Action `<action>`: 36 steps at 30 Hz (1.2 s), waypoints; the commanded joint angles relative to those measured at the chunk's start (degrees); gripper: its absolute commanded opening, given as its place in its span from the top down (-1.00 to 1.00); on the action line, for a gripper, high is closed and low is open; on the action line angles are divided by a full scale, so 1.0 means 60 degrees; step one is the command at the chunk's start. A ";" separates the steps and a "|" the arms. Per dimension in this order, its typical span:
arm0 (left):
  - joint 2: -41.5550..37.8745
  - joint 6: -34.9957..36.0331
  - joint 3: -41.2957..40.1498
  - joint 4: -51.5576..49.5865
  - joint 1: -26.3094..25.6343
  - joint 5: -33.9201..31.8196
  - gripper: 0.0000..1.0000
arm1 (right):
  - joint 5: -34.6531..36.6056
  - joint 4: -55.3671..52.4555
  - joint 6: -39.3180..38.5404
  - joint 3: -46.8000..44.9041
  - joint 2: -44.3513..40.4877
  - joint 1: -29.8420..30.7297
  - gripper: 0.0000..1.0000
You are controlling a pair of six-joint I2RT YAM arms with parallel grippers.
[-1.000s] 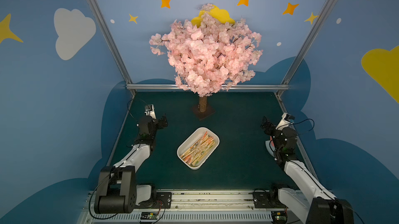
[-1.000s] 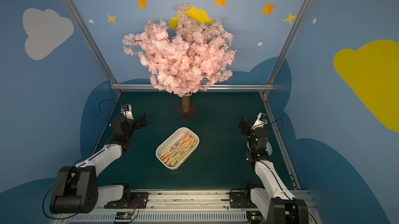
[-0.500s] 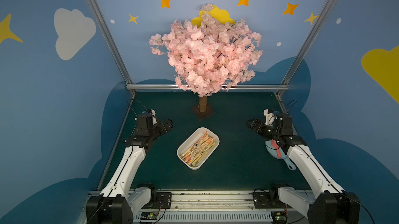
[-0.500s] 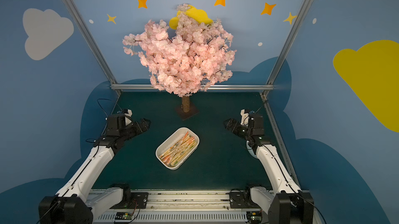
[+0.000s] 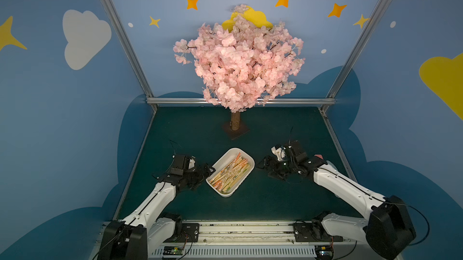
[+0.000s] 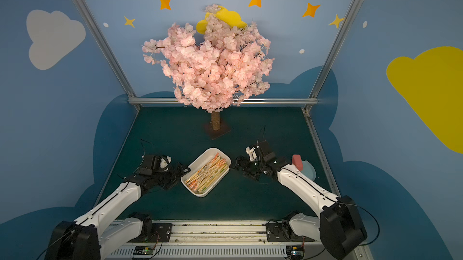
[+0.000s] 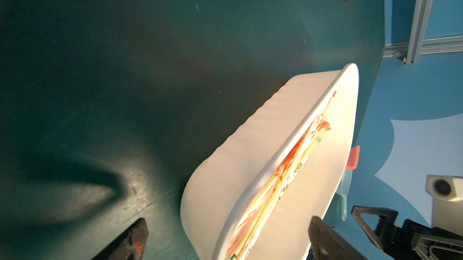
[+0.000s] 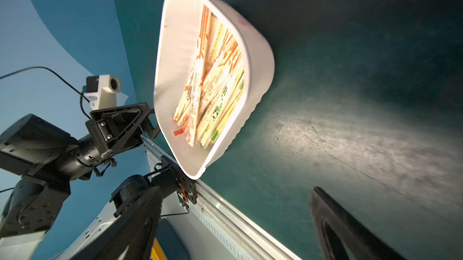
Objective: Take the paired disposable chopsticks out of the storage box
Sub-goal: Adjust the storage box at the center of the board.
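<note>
Pincers — left (image 5: 206,174), right (image 5: 263,171) — wide, empty

surface: dark green table (image 5: 190,131), scuffed in patches | centre: white box (image 5: 224,156) lying flat, set askew | back centre: brown square tree stand (image 5: 237,133) | right edge: light-blue scoop (image 6: 308,170), pink block (image 6: 296,161) touching it

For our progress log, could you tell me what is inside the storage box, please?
Sleeved chopstick pairs with orange and green print lie piled in the storage box. Whatever is under the pile is covered.
</note>
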 commanded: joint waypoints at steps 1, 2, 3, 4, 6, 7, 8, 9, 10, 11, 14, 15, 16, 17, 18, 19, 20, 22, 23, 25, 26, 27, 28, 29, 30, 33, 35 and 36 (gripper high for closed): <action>0.0434 -0.0298 0.0167 0.1147 -0.0183 0.0377 -1.00 | -0.0425 0.0964 0.1099 0.0035 0.0852 0.0390 -0.88; 0.0583 -0.0316 0.0212 0.1288 -0.0225 0.0496 -1.00 | -0.0674 0.1141 0.1165 0.0172 0.1226 0.0437 -0.88; 0.0710 -0.0350 0.0229 0.1463 -0.0274 0.0561 -1.00 | -0.0914 0.1271 0.1170 0.0315 0.1537 0.0466 -0.88; 0.0849 -0.0398 0.0215 0.1675 -0.0344 0.0593 -1.00 | -0.1200 0.1454 0.1255 0.0505 0.1932 0.0495 -0.87; 0.1056 -0.0495 0.0186 0.2080 -0.0442 0.0679 -1.00 | -0.1497 0.1892 0.1467 0.0705 0.2379 0.0568 -0.85; 0.1157 -0.0586 0.0196 0.2232 -0.0497 0.0759 -1.00 | -0.1567 0.2108 0.1633 0.0804 0.2589 0.0610 -0.85; 0.1231 -0.0641 0.0214 0.2374 -0.0562 0.0849 -1.00 | -0.1612 0.2329 0.1769 0.0906 0.2734 0.0629 -0.85; 0.1285 -0.0687 0.0241 0.2439 -0.0622 0.0923 -1.00 | -0.1631 0.2458 0.1873 0.0991 0.2859 0.0629 -0.85; 0.1314 -0.0709 0.0258 0.2514 -0.0708 0.0990 -1.00 | -0.1639 0.2527 0.1976 0.1105 0.3006 0.0629 -0.85; 0.1341 -0.0724 0.0284 0.2564 -0.0795 0.1046 -1.00 | -0.1641 0.2588 0.2064 0.1238 0.3130 0.0607 -0.85; 0.1348 -0.0754 0.0274 0.2689 -0.1008 0.1176 -1.00 | -0.1776 0.2839 0.2249 0.1548 0.3444 0.0520 -0.85; 0.1359 -0.0767 0.0260 0.2738 -0.1103 0.1218 -1.00 | -0.1808 0.2867 0.2292 0.1700 0.3572 0.0458 -0.84; 0.1401 -0.0782 0.0256 0.2804 -0.1184 0.1270 -1.00 | -0.1842 0.2875 0.2348 0.1856 0.3704 0.0377 -0.84; 0.1431 -0.0810 0.0237 0.2857 -0.1264 0.1290 -1.00 | -0.1902 0.2886 0.2371 0.2001 0.3835 0.0309 -0.84; 0.1467 -0.0869 0.0204 0.2963 -0.1346 0.1273 -1.00 | -0.1935 0.2860 0.2351 0.2161 0.3965 0.0219 -0.83; 0.1514 -0.0910 0.0160 0.3091 -0.1438 0.1271 -1.00 | -0.1927 0.2747 0.2318 0.2328 0.4060 0.0116 -0.82; 0.1567 -0.0955 0.0127 0.3198 -0.1516 0.1243 -1.00 | -0.1913 0.2675 0.2279 0.2447 0.4145 0.0025 -0.82; 0.1691 -0.1073 0.0060 0.3482 -0.1664 0.1199 -1.00 | -0.1865 0.2432 0.2137 0.2712 0.4294 -0.0211 -0.83; 0.1768 -0.1101 0.0043 0.3583 -0.1737 0.1163 -1.00 | -0.1849 0.2290 0.2053 0.2811 0.4331 -0.0319 -0.82; 0.1958 -0.1149 0.0041 0.3769 -0.1863 0.1070 -1.00 | -0.1803 0.1997 0.1843 0.3021 0.4401 -0.0543 -0.83; 0.2053 -0.1151 0.0051 0.3857 -0.1907 0.1063 -1.00 | -0.1752 0.1818 0.1731 0.3095 0.4401 -0.0619 -0.82; 0.2158 -0.1171 0.0066 0.3955 -0.1945 0.1003 -1.00 | -0.1683 0.1581 0.1555 0.3183 0.4394 -0.0718 -0.82; 0.2268 -0.1178 0.0083 0.4069 -0.1967 0.0958 -1.00 | -0.1547 0.1256 0.1347 0.3269 0.4355 -0.0799 -0.83; 0.2384 -0.1178 0.0103 0.4153 -0.1966 0.0926 -1.00 | -0.1419 0.0970 0.1136 0.3350 0.4305 -0.0874 -0.83; 0.2498 -0.1192 0.0155 0.4204 -0.1967 0.0887 -1.00 | -0.1205 0.0547 0.0869 0.3446 0.4238 -0.0955 -0.84; 0.2917 -0.1222 0.0325 0.4421 -0.1982 0.0947 -1.00 | -0.0353 -0.0803 -0.0064 0.3766 0.3970 -0.1108 -0.87; 0.3167 -0.1314 0.0426 0.4628 -0.2010 0.1003 -1.00 | 0.0410 -0.1728 -0.0738 0.4066 0.3772 -0.1144 -0.91; 0.3306 -0.1385 0.0473 0.4754 -0.2034 0.1018 -1.00 | 0.0831 -0.2200 -0.1090 0.4231 0.3696 -0.1179 -0.92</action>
